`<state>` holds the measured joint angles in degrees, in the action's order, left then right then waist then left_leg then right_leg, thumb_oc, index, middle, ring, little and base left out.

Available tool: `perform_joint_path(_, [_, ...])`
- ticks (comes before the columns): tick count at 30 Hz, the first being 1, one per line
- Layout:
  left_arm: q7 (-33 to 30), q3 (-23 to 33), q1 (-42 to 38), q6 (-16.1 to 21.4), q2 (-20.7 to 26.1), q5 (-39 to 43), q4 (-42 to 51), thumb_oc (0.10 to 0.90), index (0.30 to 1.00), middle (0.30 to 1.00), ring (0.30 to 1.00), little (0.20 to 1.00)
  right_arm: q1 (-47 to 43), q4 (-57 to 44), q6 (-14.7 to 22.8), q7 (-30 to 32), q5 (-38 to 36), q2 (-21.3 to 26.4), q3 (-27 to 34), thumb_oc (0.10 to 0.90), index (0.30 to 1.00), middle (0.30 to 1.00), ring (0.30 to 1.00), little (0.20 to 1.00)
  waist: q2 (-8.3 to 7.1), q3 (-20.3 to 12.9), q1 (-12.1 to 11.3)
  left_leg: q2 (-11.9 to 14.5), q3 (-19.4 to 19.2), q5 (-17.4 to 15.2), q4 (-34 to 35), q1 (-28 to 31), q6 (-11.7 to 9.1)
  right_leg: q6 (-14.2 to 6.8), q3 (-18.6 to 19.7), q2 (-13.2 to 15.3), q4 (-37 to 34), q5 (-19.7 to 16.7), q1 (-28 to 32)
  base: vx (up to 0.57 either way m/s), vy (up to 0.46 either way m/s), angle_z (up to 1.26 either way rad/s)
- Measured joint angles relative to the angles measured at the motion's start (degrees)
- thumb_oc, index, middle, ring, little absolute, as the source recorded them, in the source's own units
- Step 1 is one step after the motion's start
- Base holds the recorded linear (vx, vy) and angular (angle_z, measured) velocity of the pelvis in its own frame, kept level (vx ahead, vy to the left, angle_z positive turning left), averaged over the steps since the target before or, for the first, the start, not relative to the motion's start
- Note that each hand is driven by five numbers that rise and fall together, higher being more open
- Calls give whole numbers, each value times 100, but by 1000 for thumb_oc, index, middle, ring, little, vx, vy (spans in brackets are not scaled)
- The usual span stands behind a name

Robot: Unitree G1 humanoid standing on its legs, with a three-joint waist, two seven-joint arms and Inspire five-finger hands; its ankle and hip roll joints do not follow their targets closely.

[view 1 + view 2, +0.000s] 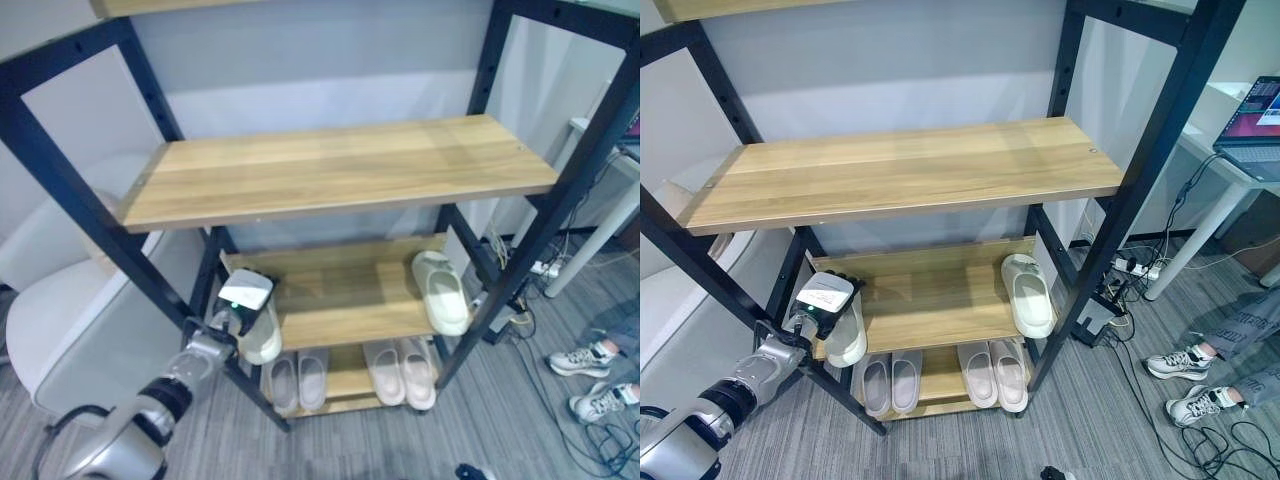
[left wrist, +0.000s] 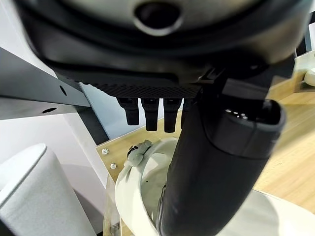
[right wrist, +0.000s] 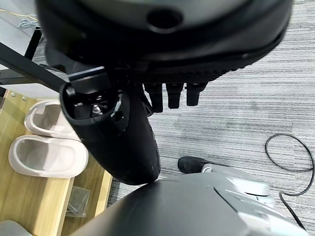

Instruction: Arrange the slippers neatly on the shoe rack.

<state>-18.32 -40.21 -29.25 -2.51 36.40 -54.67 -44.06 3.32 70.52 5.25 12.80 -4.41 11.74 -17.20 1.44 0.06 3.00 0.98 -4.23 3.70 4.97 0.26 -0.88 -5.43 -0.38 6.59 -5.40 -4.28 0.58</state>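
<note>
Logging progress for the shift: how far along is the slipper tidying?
Done: two pale slipper pairs sit side by side on the wooden bottom shelf, and one white slipper lies at the middle shelf's right end. In hand: the left hand reaches for its white mate at that shelf's left edge. Left: set it beside the first.

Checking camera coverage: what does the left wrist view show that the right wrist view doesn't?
Left wrist view: the left hand, reaching for a white slipper over the middle shelf.

Right wrist view: the right hand, holding nothing, above the grey carpet, with a pink pair of slippers on the bottom shelf.

Both: wooden shelves of the shoe rack.
</note>
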Motion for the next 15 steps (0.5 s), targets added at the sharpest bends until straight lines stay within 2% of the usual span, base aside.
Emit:
perform_joint_path(3, [-19, -22, -83, -3, -171, 3, -154, 800, 900, 900, 900, 900, -5, 15, 3, 2, 21, 3, -2, 800, 900, 900, 900, 900, -1, 1, -10, -1, 0, -1, 0, -10, -1, 0, -6, 2, 0, 0, -6, 0, 0, 0])
perform_joint_path(9, [-40, -101, -265, -1, -228, 33, -553, 800, 900, 900, 900, 900, -60, 121, 49, 6, 201, 27, -3, 800, 900, 900, 900, 900, -3, 1, 9, 1, -25, -10, 0, -25, -14, 2, 28, -2, -1, 1, -60, 6, 1, -1])
perform_joint_path(15, [-47, -106, -401, 0, -228, 46, -572, 800, 900, 900, 900, 900, -106, 201, 47, 6, 202, 27, -9, 800, 900, 900, 900, 900, -7, -1, 8, 0, -33, -3, -1, -98, -2, -3, 51, -4, 0, -25, -123, 0, 0, 0])
